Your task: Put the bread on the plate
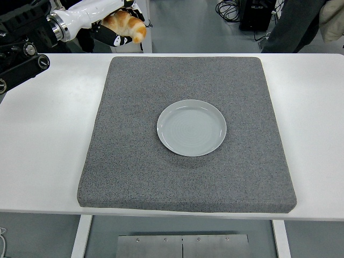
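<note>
My left hand (pixel 115 24) is at the picture's top left, raised high above the table's far left corner. Its fingers are curled around a golden-brown bread roll (pixel 126 25). A pale grey round plate (pixel 191 127) lies empty near the middle of the dark grey mat (pixel 134 161). The bread is well to the left of the plate and far behind it. My right arm is not in view.
The grey mat covers most of the white table (pixel 43 150). People's legs (pixel 293 21) stand beyond the table's far edge at top right and top left. Cables (pixel 228 8) lie on the floor behind.
</note>
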